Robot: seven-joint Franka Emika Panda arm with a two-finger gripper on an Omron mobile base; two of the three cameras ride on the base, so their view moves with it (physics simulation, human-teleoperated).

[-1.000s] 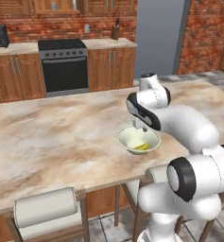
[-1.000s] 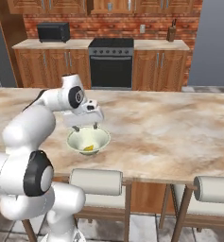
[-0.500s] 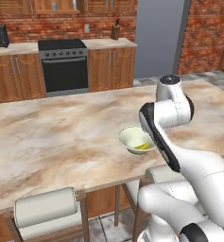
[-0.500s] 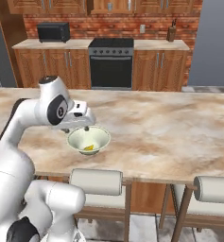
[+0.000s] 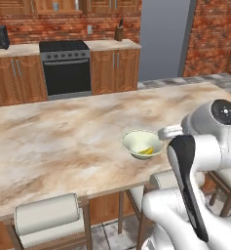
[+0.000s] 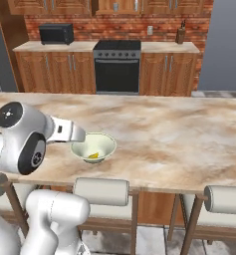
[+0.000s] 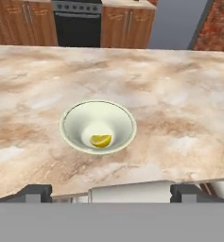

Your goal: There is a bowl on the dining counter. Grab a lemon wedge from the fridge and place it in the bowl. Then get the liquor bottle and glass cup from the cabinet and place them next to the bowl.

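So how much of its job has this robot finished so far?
The first step looks done: the yellow lemon wedge lies inside the pale round bowl on the marbled dining counter. Nothing is in hand; the two-finger gripper is open and holds nothing. Left to do: no liquor bottle or glass cup stands beside the bowl yet.

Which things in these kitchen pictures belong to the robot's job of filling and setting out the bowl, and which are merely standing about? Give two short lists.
Job: bowl on the dining counter; lemon wedge lying inside it; open gripper, holding nothing.

Standing about: oven; microwave; knife block; stools.
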